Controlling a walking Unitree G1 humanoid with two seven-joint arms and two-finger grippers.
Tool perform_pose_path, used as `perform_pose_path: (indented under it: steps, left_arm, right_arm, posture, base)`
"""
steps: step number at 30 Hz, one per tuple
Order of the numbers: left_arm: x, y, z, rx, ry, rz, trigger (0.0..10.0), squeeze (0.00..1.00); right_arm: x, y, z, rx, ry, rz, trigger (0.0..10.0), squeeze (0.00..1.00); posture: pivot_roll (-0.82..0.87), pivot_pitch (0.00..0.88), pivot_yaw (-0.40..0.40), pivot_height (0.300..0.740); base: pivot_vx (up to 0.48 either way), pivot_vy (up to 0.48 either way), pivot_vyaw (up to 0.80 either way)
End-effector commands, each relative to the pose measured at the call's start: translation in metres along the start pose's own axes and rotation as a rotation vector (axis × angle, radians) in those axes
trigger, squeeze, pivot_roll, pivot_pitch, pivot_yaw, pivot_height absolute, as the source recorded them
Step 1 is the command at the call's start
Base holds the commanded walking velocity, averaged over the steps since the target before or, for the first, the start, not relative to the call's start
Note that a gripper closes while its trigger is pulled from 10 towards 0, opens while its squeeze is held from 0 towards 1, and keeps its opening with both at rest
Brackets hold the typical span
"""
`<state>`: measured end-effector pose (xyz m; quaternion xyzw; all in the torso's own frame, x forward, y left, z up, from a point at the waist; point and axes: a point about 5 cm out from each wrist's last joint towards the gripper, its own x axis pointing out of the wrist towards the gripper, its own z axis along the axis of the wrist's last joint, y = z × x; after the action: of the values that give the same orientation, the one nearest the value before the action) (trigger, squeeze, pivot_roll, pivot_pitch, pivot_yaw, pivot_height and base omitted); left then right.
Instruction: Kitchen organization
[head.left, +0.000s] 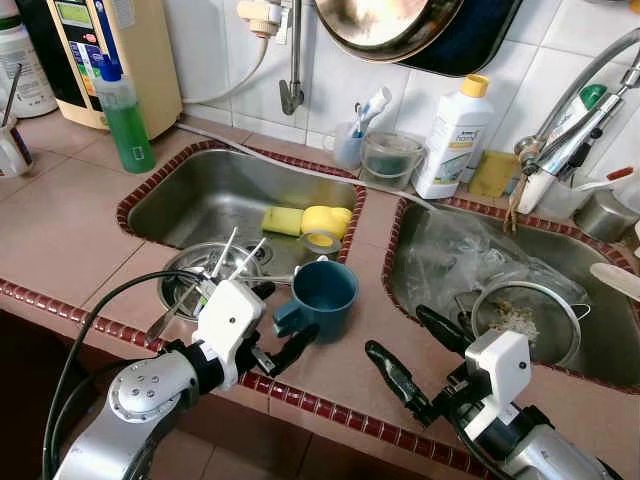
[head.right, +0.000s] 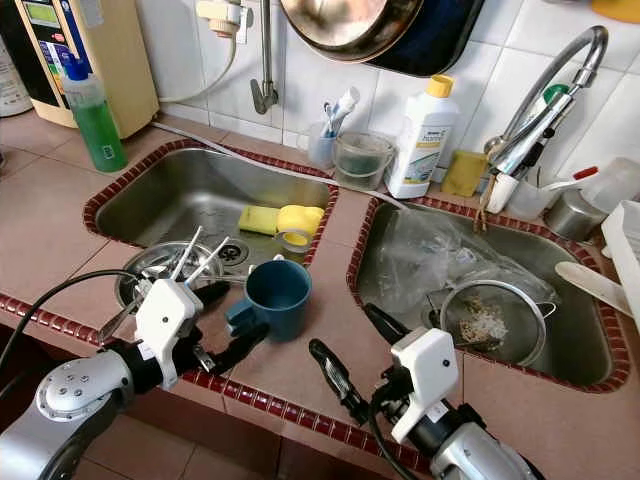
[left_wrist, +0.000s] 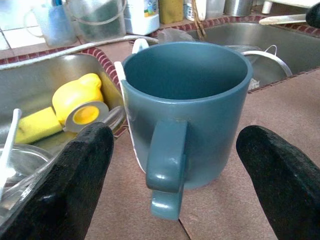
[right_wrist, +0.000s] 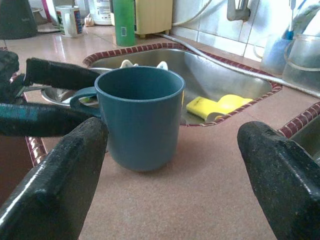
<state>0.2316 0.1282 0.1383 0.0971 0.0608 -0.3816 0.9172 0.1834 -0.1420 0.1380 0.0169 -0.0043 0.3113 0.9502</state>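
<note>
- Left wrist view looks straight at a teal mug (left_wrist: 186, 112), upright on the tiled counter (head.left: 60, 235) strip between the two sinks, handle turned toward the robot.
- Left gripper (head.left: 283, 322) is spread wide, one finger on each side of the handle, neither touching the mug.
- Right gripper (head.left: 418, 352) hovers over the counter to the mug's right, fingers also spread wide, holding nothing.
- Left sink (head.left: 215, 190) holds a yellow sponge (head.left: 282, 220), a yellow tape roll (head.left: 325, 227) and a metal bowl with utensils (head.left: 203, 275).
- Right sink (head.left: 540, 250) holds a strainer (head.left: 525, 318) and clear plastic.
</note>
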Motion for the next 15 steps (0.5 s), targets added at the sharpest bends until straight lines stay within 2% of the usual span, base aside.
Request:
perform_pose_path:
  steps: [1, 10, 11, 12, 15]
  left_arm:
    - [0.0009, -0.0018, -0.001, 0.003, 0.003, -0.006, 10.0, 0.0]
    - [0.0008, -0.002, -0.0054, 0.021, 0.039, -0.005, 10.0, 0.0]
    - [0.0001, -0.0033, -0.0072, 0.007, 0.047, -0.032, 1.6, 0.0]
    - [-0.0005, -0.0029, -0.0077, 0.012, 0.053, -0.028, 0.5, 0.0]
    - [-0.0012, -0.0022, -0.0088, 0.006, 0.059, -0.028, 0.0, 0.0]
  right_arm:
    - [-0.0007, -0.002, 0.0031, -0.011, -0.003, -0.004, 10.0, 0.0]
    - [-0.0009, -0.0031, 0.0015, -0.02, 0.008, -0.013, 10.0, 0.0]
    - [-0.001, -0.0032, 0.0017, -0.019, 0.008, -0.013, 10.0, 0.0]
    - [-0.001, -0.0033, 0.0017, -0.019, 0.008, -0.014, 10.0, 0.0]
    - [-0.001, -0.0034, 0.0017, -0.019, 0.008, -0.015, 10.0, 0.0]
  posture:
    - [-0.1, 0.045, -0.083, 0.74]
    - [-0.1, 0.048, -0.084, 0.74]
    - [-0.1, 0.049, -0.083, 0.74]
    - [-0.1, 0.049, -0.083, 0.74]
    - [-0.1, 0.048, -0.084, 0.74]
  base:
    - [0.0, 0.0, 0.0]
    - [0.0, 0.0, 0.0]
    - [0.0, 0.0, 0.0]
    - [0.0, 0.0, 0.0]
    - [0.0, 0.0, 0.0]
